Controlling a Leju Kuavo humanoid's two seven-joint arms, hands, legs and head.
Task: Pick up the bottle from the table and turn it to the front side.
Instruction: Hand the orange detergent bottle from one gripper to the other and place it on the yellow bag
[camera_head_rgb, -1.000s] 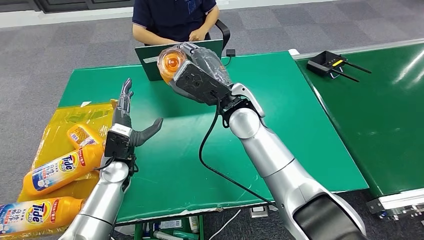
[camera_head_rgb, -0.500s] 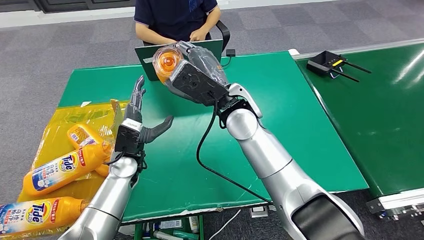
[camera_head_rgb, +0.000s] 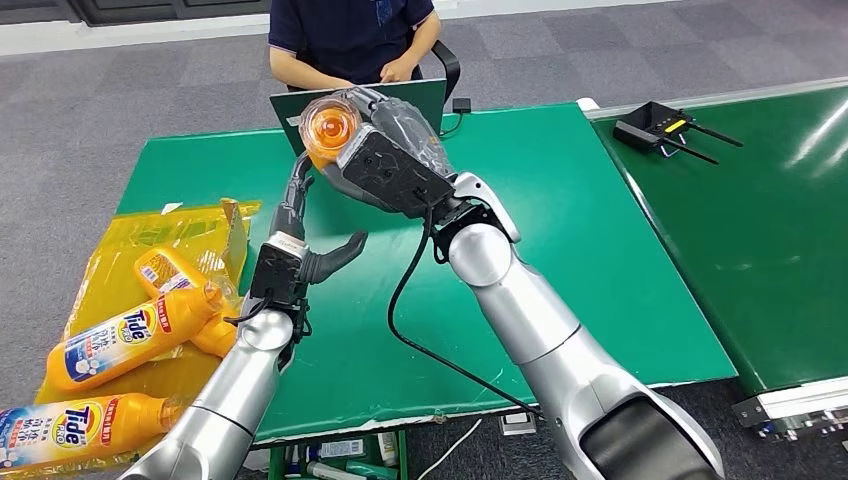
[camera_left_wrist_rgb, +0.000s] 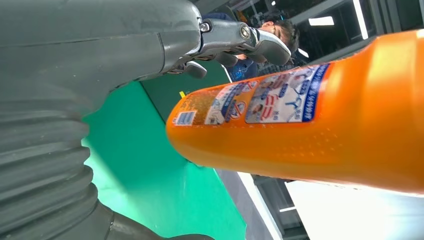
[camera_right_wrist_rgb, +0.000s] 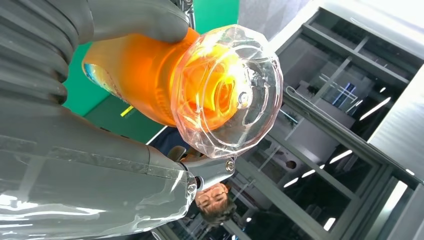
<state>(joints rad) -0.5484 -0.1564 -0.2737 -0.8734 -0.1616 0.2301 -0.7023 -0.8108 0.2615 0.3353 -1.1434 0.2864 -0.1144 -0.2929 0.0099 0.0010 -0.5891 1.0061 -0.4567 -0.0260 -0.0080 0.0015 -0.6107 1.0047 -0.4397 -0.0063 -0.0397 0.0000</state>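
Note:
My right hand (camera_head_rgb: 392, 160) grips an orange detergent bottle (camera_head_rgb: 331, 128) high above the green table (camera_head_rgb: 560, 210), its clear cap pointing back toward me. In the right wrist view the bottle (camera_right_wrist_rgb: 165, 75) and its clear cap (camera_right_wrist_rgb: 227, 90) sit between the thumb and the fingers. My left hand (camera_head_rgb: 295, 235) is raised just below and left of the bottle, fingers spread and upright, holding nothing. The left wrist view looks along the bottle's orange body and its printed label (camera_left_wrist_rgb: 280, 97), with my left fingers (camera_left_wrist_rgb: 235, 37) beside it.
Three Tide bottles (camera_head_rgb: 125, 335) lie on a yellow bag (camera_head_rgb: 120, 250) at the table's left edge. A person (camera_head_rgb: 350, 35) sits behind a laptop (camera_head_rgb: 420, 95) at the far side. A black controller (camera_head_rgb: 660, 128) rests on a second green table at right.
My left hand has risen and moved right, closing in under the bottle. My right hand has shifted the bottle slightly left.

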